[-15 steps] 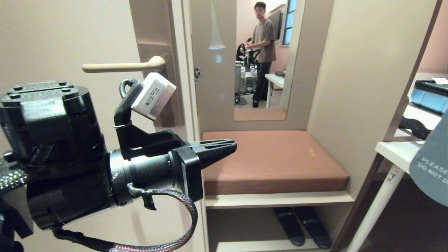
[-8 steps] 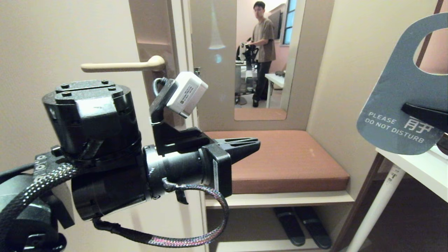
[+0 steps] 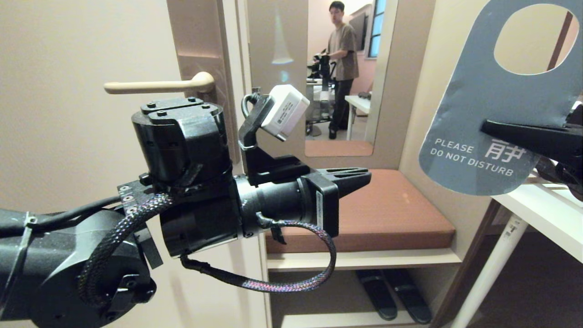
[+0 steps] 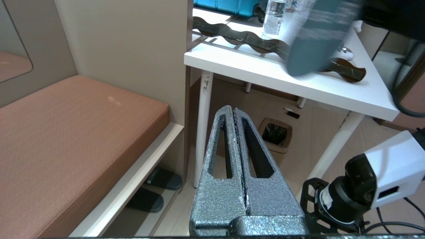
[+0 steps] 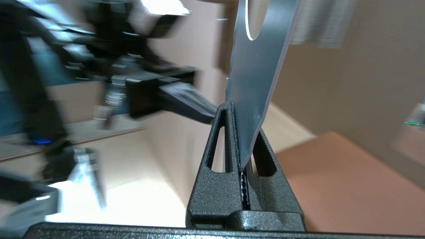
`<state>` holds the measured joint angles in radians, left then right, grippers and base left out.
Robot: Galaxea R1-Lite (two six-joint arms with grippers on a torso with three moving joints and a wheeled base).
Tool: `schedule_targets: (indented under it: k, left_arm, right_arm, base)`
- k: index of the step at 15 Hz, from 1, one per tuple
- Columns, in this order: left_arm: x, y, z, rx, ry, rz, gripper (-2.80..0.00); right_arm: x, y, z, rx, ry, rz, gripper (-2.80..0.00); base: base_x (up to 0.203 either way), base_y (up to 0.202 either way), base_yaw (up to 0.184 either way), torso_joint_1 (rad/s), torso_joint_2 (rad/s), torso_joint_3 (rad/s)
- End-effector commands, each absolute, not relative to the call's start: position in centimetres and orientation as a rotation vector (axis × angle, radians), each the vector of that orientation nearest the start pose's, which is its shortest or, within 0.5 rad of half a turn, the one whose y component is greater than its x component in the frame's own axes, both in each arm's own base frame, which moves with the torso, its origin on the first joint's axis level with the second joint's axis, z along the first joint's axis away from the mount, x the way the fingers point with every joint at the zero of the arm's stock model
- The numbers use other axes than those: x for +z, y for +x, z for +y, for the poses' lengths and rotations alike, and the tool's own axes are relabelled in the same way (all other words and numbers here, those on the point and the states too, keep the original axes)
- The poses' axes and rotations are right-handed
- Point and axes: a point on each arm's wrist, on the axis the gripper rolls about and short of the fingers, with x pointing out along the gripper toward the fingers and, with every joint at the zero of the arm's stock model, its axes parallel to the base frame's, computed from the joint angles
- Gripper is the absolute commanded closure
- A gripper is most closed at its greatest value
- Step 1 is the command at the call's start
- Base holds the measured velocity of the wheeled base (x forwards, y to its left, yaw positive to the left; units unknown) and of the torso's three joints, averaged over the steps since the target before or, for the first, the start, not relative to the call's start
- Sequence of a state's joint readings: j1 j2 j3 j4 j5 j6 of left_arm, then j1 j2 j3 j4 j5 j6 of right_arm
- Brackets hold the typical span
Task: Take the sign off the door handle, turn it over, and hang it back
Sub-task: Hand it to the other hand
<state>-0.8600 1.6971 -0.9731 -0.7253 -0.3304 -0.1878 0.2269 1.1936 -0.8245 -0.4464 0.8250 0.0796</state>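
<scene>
With right fingers I am pinching the thin, light, bendy blue card sign mid-body, clear of the bare cream lever door handle; left fingers pressed together, empty.

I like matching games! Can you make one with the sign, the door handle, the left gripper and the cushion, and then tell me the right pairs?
Things:
1. sign
2. door handle
3. left gripper
4. cushion

States:
A. shut and holding nothing
B. reddish brown, lying on the bench
C. cream, with nothing hanging on it
D. blue side showing, held in the right gripper

Pairs: 1-D, 2-C, 3-A, 4-B
</scene>
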Motion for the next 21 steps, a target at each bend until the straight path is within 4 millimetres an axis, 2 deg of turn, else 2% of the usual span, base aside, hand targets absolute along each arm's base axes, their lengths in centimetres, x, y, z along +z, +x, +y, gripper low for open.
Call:
schedule_targets:
  k: [1,8,14,20,21]
  left_arm:
    - [23.4,20.7,-25.2,-1.192,-0.163,0.122,0.00]
    - [23.5,20.5,-25.7,-1.255,-0.219,0.120,0.00]
    - [23.3,20.4,-25.6,-1.261,-0.226,0.129,0.00]
    - [22.5,19.5,-24.1,-1.327,-0.222,0.186,0.00]
    - [22.4,19.4,-24.0,-1.326,-0.222,0.189,-2.80]
  right_arm:
    - [29.3,16.7,5.9,1.095,0.055,-0.026,0.00]
    - [28.5,16.3,5.9,1.145,0.060,-0.001,0.00]
    - [27.2,15.1,5.4,1.138,0.087,0.036,0.00]
    - [27.0,15.1,5.5,1.136,0.090,0.044,0.00]
    - [27.0,15.2,5.5,1.136,0.089,0.044,0.00]
  base:
    - [0.000,0.000,0.000,0.000,0.00,0.000]
    - [0.000,0.000,0.000,0.000,0.00,0.000]
    - [0.000,0.000,0.000,0.000,0.00,0.000]
    - [0.000,0.000,0.000,0.000,0.00,0.000]
    - [0.000,0.000,0.000,0.000,0.00,0.000]
